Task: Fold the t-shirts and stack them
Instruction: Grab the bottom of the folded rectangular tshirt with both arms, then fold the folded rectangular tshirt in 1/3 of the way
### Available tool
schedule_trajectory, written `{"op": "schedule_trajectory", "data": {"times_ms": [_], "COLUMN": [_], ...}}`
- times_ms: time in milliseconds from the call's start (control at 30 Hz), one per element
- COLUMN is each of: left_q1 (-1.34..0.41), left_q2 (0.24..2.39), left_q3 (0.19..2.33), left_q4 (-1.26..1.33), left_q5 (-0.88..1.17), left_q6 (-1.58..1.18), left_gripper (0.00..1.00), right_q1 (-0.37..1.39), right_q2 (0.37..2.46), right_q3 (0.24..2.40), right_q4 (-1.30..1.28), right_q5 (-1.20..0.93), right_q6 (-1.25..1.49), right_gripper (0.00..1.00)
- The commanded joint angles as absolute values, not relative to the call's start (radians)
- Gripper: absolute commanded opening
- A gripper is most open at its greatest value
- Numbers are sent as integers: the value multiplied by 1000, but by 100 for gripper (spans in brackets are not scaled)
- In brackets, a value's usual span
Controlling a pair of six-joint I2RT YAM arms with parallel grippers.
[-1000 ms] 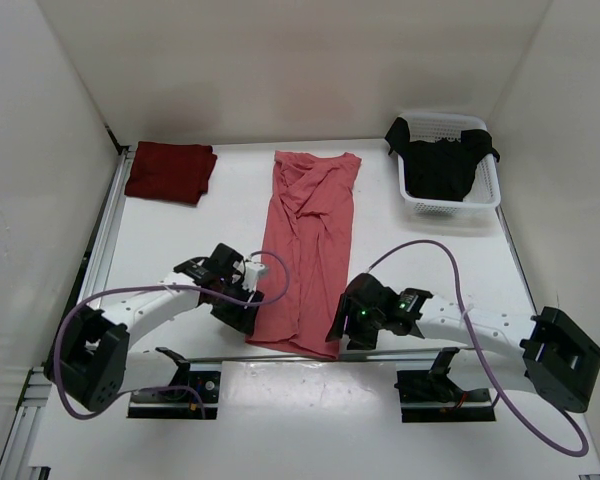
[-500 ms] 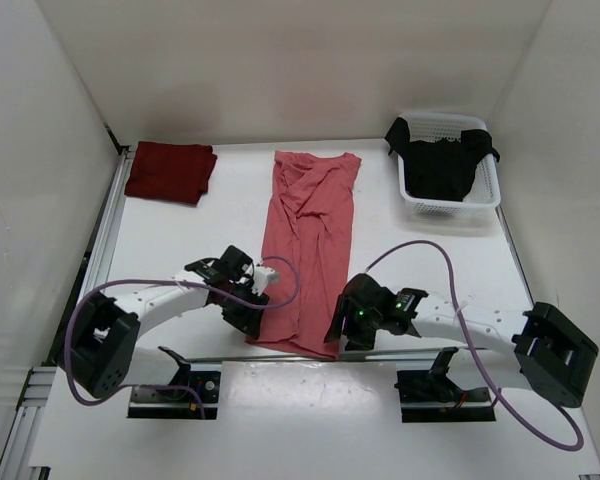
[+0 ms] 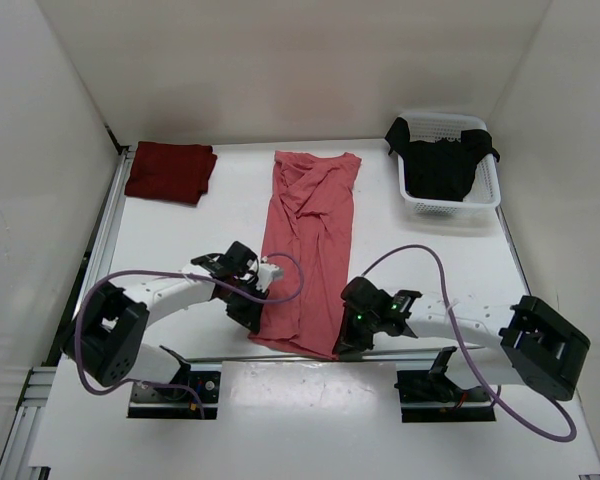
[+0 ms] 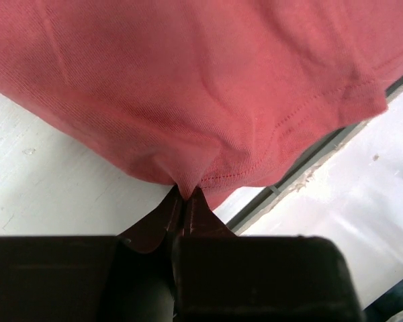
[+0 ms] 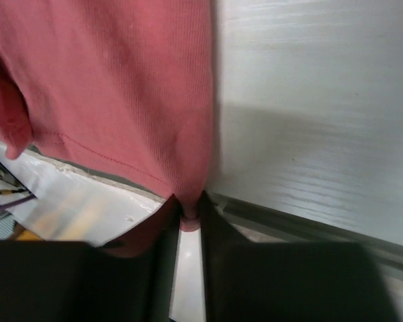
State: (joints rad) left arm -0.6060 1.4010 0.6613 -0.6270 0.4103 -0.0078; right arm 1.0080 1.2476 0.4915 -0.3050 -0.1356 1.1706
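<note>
A salmon pink t-shirt (image 3: 308, 240) lies as a long strip down the middle of the table, its near hem at the front edge. My left gripper (image 3: 257, 318) is shut on the shirt's near left corner (image 4: 188, 176); the cloth is pinched between its fingertips (image 4: 186, 196). On the other side my right gripper (image 3: 342, 343) is shut on the near right corner (image 5: 188, 181), with a fold of hem squeezed between its jaws (image 5: 189, 216). A dark maroon t-shirt (image 3: 170, 171) lies folded at the back left. A black t-shirt (image 3: 440, 160) sits in the basket.
The white perforated basket (image 3: 488, 196) stands at the back right. A metal rail (image 3: 280, 357) runs along the table's front edge just below the shirt's hem. White walls close in the table on three sides.
Both grippers have closed on the pink shirt's near corners. The left arm slid a little right to the hem; the right arm moved slightly down.
</note>
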Motion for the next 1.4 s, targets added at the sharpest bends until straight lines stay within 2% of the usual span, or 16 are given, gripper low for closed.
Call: {"op": "schedule_trajectory", "data": {"times_ms": [0,33,100,233,400,600,833,933,1067,1267,1333,1367], "left_q1": [-620,-633,-652,-652,-563,-459,-383,-383,-383,-383,-393,-393], "left_q2": [1348,1335,1325,1325,1399,1659,2004,2109,2209,2230,2241,2250], "left_q3": [693,693,713,807,1064,1368,1793,1931,2043,2043,2052,2052], "left_q4": [-641,-656,-714,-852,-934,-966,-997,-997,-997,-962,-962,-962], "left_q5": [430,417,408,374,298,190,147,126,103,138,138,138], "left_q6": [0,0,0,0,0,0,0,0,0,0,0,0], "left_gripper": [10,10,10,10,10,10,10,10,10,10,14,19], "right_q1": [1011,1011,1011,964,819,573,422,384,338,310,299,299], "right_q2": [1253,1241,1197,1102,1143,1415,1728,1842,1922,1992,2020,2020], "right_q3": [502,502,514,578,771,1030,1414,1508,1540,1581,1603,1623], "right_q4": [-272,-272,-297,-386,-503,-566,-624,-646,-646,-646,-657,-657], "right_q5": [-195,-195,-195,-155,-167,-255,-336,-360,-380,-390,-390,-390], "right_q6": [1151,1150,1150,1122,971,726,588,554,543,523,523,523], "right_gripper": [12,4,0,0,0,0,0,0,0,0,10,24]}}
